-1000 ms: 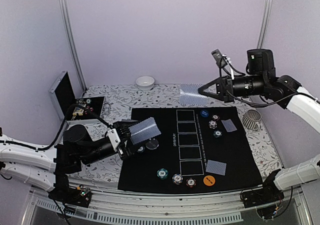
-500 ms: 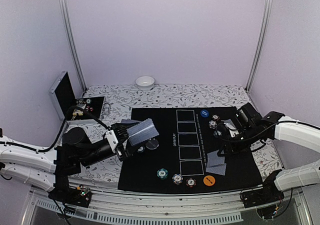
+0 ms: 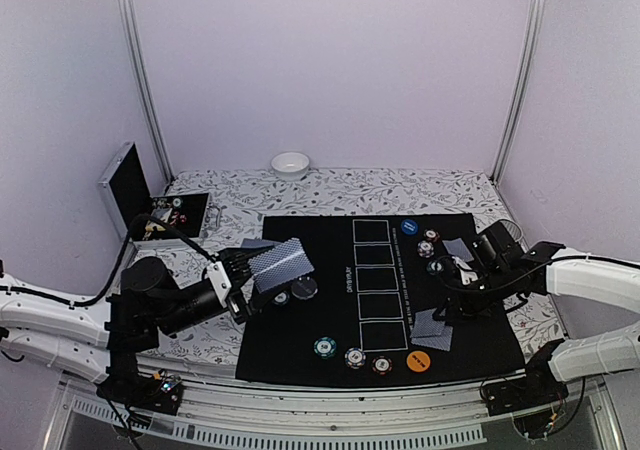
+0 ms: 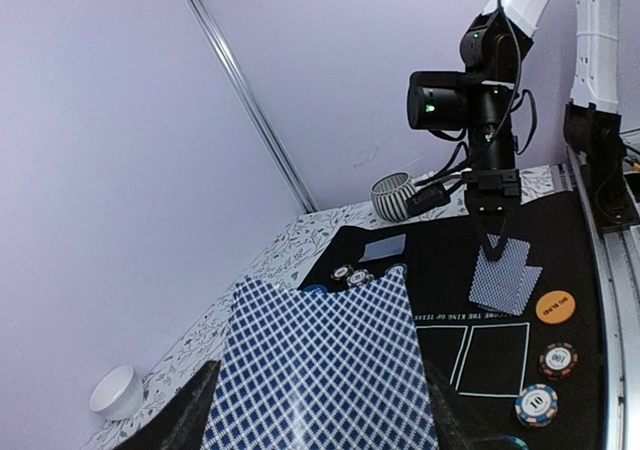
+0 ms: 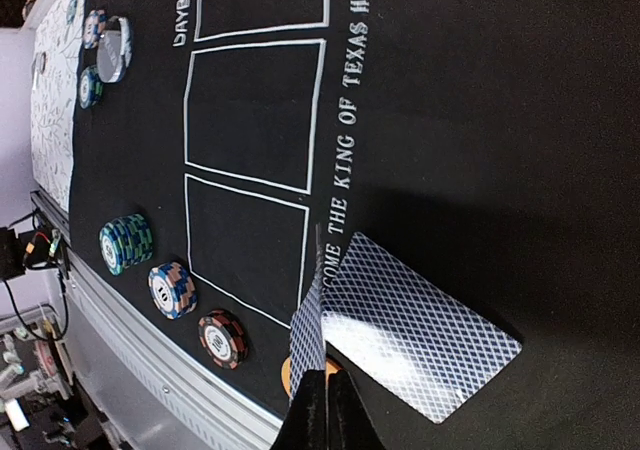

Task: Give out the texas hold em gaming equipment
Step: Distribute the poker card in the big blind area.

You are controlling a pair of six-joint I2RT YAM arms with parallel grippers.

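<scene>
Left gripper (image 3: 262, 273) part-open, clamping a stack of cards (image 4: 320, 370), right gripper (image 5: 320, 398) pinched shut on a playing card (image 5: 308, 332) above the black mat (image 5: 500, 120), near right.

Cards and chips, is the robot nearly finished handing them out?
Partly. Chip stacks and an orange button sit at the mat's near edge, other chips farther back. The right end effector pinches a card beside a flat card; the left end effector holds the deck. The five rectangles look unfilled.
</scene>
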